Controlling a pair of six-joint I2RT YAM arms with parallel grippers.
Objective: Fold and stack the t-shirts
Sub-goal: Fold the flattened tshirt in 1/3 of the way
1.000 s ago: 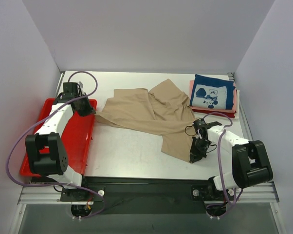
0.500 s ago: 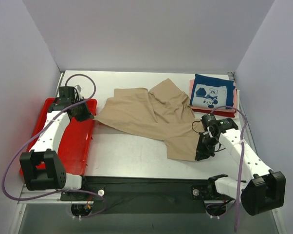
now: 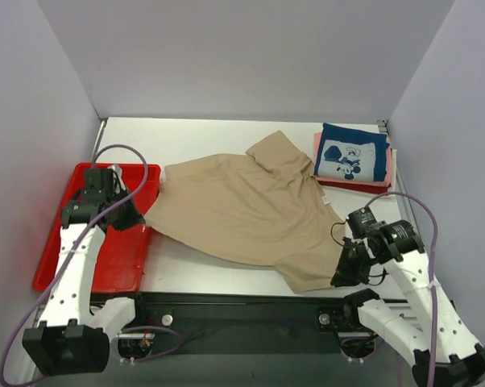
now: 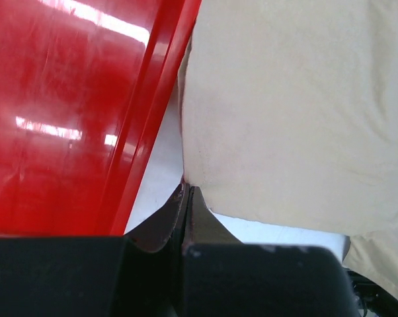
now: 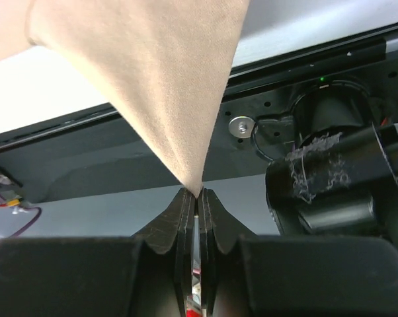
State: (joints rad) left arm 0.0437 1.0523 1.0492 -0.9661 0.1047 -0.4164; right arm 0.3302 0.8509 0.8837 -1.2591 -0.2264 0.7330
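Observation:
A plain tan t-shirt [image 3: 242, 214] lies stretched across the middle of the table. At its left edge my left gripper [image 3: 138, 218] is shut on a corner of the cloth [image 4: 186, 178], beside the red tray's rim. At the near right, over the table's front edge, my right gripper [image 3: 343, 278] is shut on another corner; the tan cloth [image 5: 166, 86] narrows to a point between its fingers [image 5: 198, 195]. A folded navy t-shirt [image 3: 351, 153] with a white cartoon print tops a stack at the back right, with pink and red cloth edges [image 3: 317, 149] showing beneath it.
A red plastic tray [image 3: 97, 254] lies along the left side under my left arm. The table's metal front rail [image 3: 242, 310] and both arm bases run along the near edge. Grey walls close in the left, back and right.
Both arms have pulled toward the near edge, left corner and right corner apart, and the tan t-shirt has spread from a crumpled heap into a flatter, wider sheet.

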